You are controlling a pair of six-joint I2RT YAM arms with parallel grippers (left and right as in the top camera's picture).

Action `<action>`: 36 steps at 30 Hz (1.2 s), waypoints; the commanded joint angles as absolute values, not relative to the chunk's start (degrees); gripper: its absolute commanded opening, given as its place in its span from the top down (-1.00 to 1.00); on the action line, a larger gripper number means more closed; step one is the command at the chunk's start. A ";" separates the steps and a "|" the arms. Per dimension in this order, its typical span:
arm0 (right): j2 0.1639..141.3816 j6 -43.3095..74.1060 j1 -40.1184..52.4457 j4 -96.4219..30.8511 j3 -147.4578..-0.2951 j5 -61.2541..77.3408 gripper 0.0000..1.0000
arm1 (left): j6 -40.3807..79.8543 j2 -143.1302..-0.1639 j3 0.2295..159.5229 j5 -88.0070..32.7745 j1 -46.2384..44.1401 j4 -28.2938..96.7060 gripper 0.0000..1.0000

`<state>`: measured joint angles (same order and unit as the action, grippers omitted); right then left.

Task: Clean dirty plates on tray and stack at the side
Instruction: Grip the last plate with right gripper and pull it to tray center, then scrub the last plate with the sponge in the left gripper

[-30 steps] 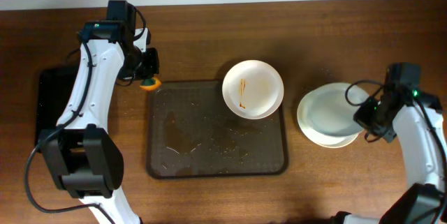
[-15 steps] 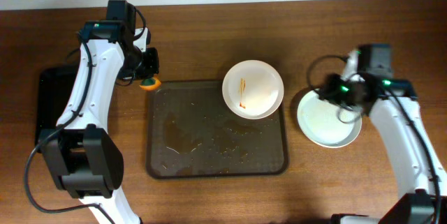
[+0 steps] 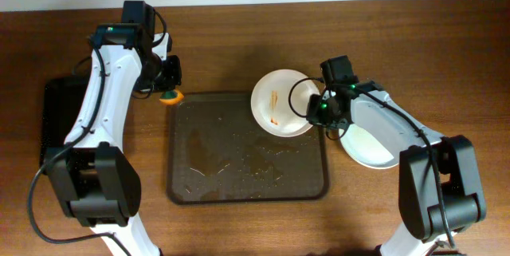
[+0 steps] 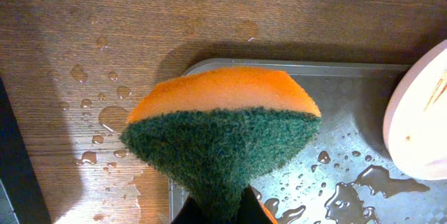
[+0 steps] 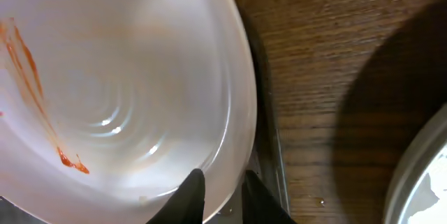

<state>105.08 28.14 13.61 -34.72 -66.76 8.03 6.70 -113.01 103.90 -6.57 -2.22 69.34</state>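
A white plate (image 3: 275,100) with orange-brown sauce streaks sits on the far right corner of the dark brown tray (image 3: 239,168), overhanging its rim. My right gripper (image 3: 317,111) is closing on this plate's right rim; in the right wrist view the fingers (image 5: 223,196) straddle the rim of the plate (image 5: 119,77), not yet shut. Clean white plates (image 3: 370,144) lie stacked on the table right of the tray, partly hidden by my right arm. My left gripper (image 3: 169,88) is shut on an orange and green sponge (image 4: 223,119) over the tray's far left corner (image 4: 335,91).
A smaller black tray (image 3: 56,120) lies at the left table edge. Water drops and puddles cover the brown tray and the wood near its far left corner (image 4: 105,116). The stacked plates' edge shows in the right wrist view (image 5: 426,175).
My right arm has swung left from the stacked plates to the streaked plate and is closing on its right rim. The plate shifted slightly left. The left arm has not moved.
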 commanded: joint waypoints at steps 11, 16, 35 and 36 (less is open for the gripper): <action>108.47 31.16 15.42 -34.57 -67.07 4.56 0.92 | 6.98 -112.49 104.95 -6.15 -2.24 69.47 1.00; 108.36 30.52 18.33 -41.65 -67.11 14.96 0.92 | 6.98 -112.49 104.95 -6.13 -2.24 69.45 1.00; 112.31 31.40 29.61 -18.96 -69.78 9.69 -0.29 | 6.98 -112.49 104.95 -6.13 -2.24 69.36 1.00; 113.10 32.64 29.61 -18.65 -69.78 9.69 -0.28 | 6.98 -112.49 104.95 -6.13 -2.24 69.28 1.00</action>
